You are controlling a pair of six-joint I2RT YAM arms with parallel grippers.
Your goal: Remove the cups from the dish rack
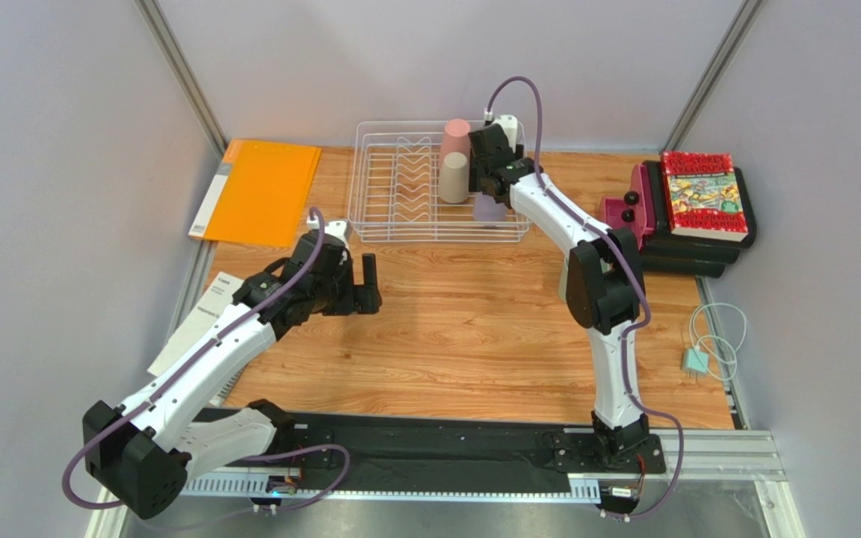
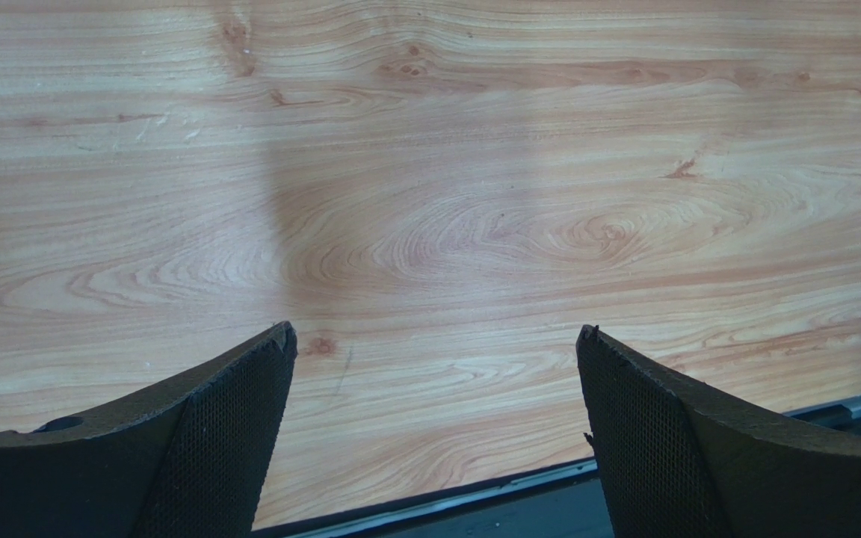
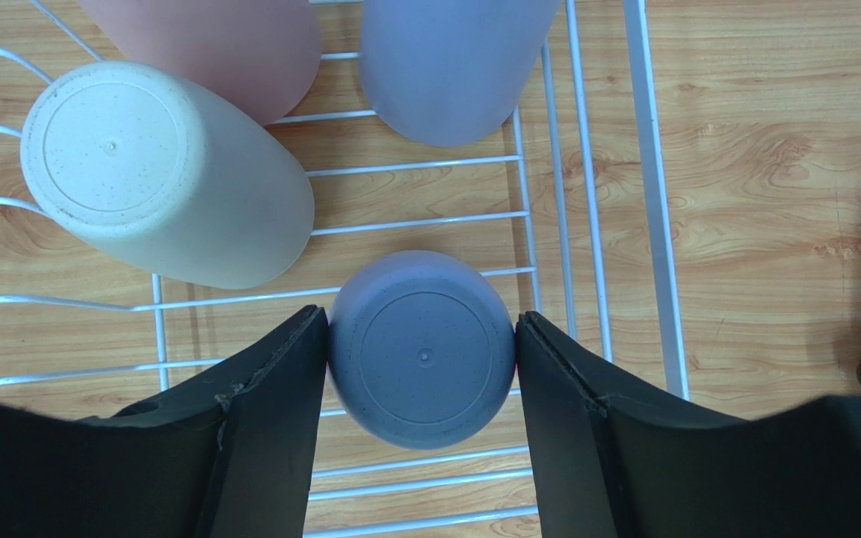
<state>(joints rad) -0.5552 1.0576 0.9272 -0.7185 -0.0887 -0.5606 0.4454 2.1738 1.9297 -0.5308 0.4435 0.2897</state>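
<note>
The white wire dish rack (image 1: 396, 191) stands at the back middle of the table. Upside down in its right end are a pink cup (image 1: 455, 137), a beige cup (image 1: 454, 177) and a lavender cup (image 1: 490, 209). My right gripper (image 1: 491, 179) reaches down into the rack. In the right wrist view its fingers (image 3: 278, 381) press both sides of the lavender cup (image 3: 422, 348). The beige cup (image 3: 154, 168), the pink cup (image 3: 222, 45), a second lavender cup (image 3: 446, 62) and the rack's wires (image 3: 639, 168) show there too. The sage green cup is mostly hidden by my right arm. My left gripper (image 1: 362, 286) (image 2: 435, 336) is open and empty over bare wood.
An orange folder (image 1: 258, 191) lies left of the rack. A stack of books (image 1: 702, 196) and a maroon object (image 1: 626, 213) sit at the back right. A white cable (image 1: 716, 336) lies off the table's right edge.
</note>
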